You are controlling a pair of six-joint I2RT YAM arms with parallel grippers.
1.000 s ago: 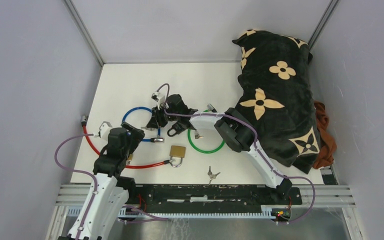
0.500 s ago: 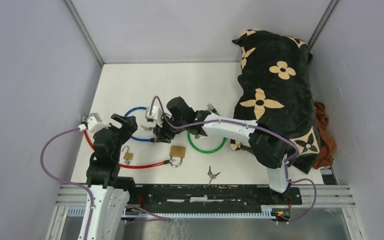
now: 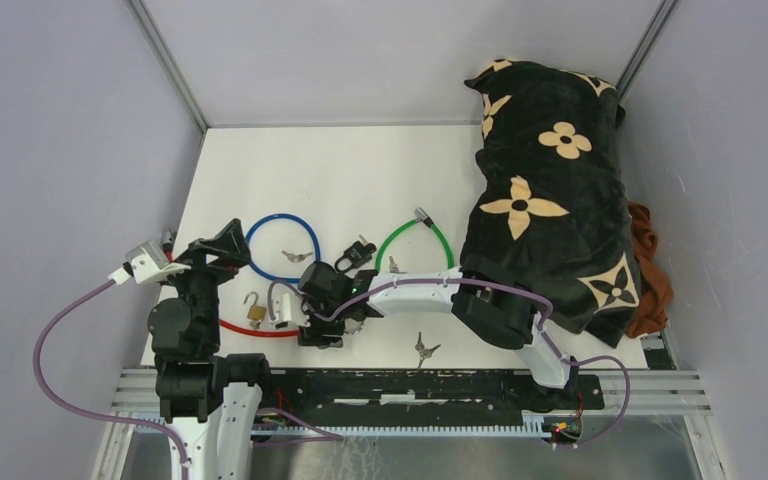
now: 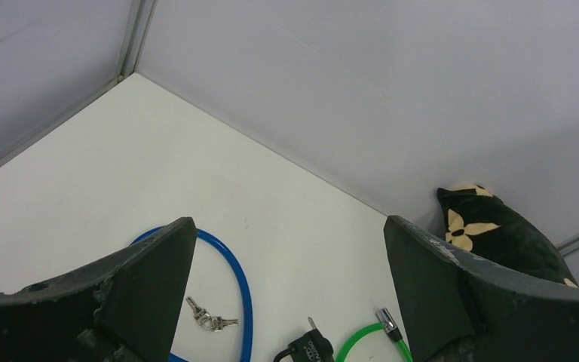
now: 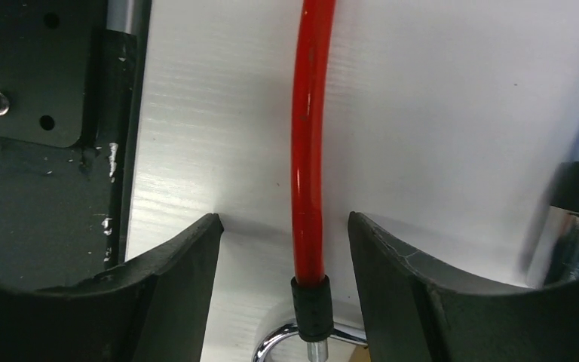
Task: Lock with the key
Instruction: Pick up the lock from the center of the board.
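My right gripper [image 3: 322, 328] hangs low near the table's front edge, open. In the right wrist view its jaws [image 5: 283, 226] straddle the red cable [image 5: 309, 151] without touching it. The cable's black end sleeve [image 5: 309, 305] meets a chrome shackle [image 5: 275, 343] of a padlock that is otherwise hidden. A small brass padlock [image 3: 255, 311] lies with its shackle open beside the red cable [image 3: 250, 328]. One bunch of keys [image 3: 422, 349] lies right of the gripper, and another bunch [image 3: 295, 257] sits inside the blue cable loop [image 3: 282, 247]. My left gripper [image 3: 222, 247] is raised at the left, wide open and empty [image 4: 286, 226].
A black padlock [image 3: 353, 256] lies by the green cable [image 3: 415, 238]. A black flowered cushion [image 3: 550, 190] fills the right side, with brown cloth [image 3: 650, 280] behind it. Grey walls close in the table, and the arms' base rail [image 3: 410, 385] runs along the near edge.
The right arm swung from the blue loop down to the red cable's end, and its jaws widened. The left arm drew back left and rose. The green cable stayed where it was.
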